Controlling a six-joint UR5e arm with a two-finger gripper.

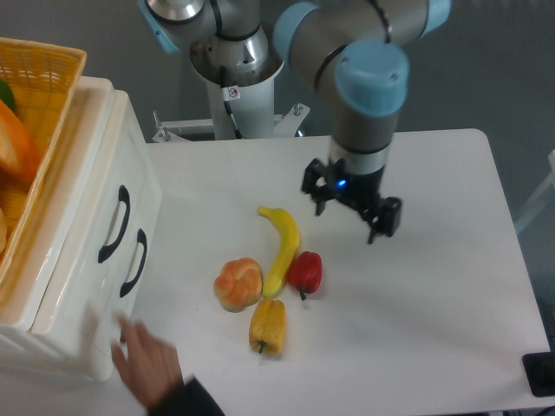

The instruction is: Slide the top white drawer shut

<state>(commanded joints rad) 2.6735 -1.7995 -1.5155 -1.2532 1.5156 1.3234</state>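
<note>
The top white drawer is in the cream cabinet at the left, with its black arched handle on the front. Its front looks level with the lower drawer front. My gripper hangs over the table's middle right, far from the cabinet and just right of the fruit. Its fingers stand apart with nothing between them.
A yellow woven basket sits on the cabinet top. A banana, a red pepper, a yellow pepper and an orange fruit lie mid-table. A person's hand reaches in by the cabinet's front lower corner.
</note>
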